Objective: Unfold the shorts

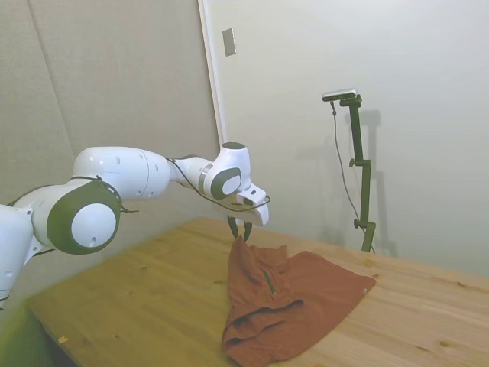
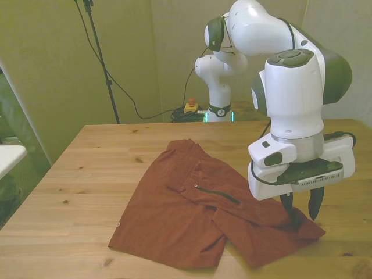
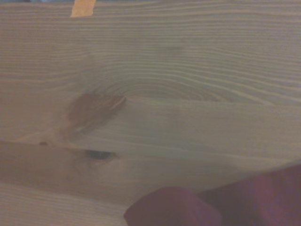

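One garment: the shorts (image 2: 192,215), rust-red, lie on the wooden surface (image 2: 87,168) in the near half of the front view, partly folded, with one fabric layer lapped over another.
Zip: a thin dark zip line (image 2: 216,194) runs slantwise across the middle of the fabric.
Hand: the hand (image 2: 301,210) stands at the corner of the shorts on the front view's right; its two dark fingers (image 2: 289,208) point down, set narrowly apart, with the red fabric rising to a peak between them in the side view (image 1: 239,228), but the hand is open, not pinching that corner.
Wrist view: bare wood grain with a knot (image 3: 94,110), a blurred red edge of cloth (image 3: 225,202), and a strip of tan tape (image 3: 83,7).
Beyond the surface: a red button on a yellow box (image 2: 190,106) sits near the arm's base.
Writing: no readable brand or label on any item.
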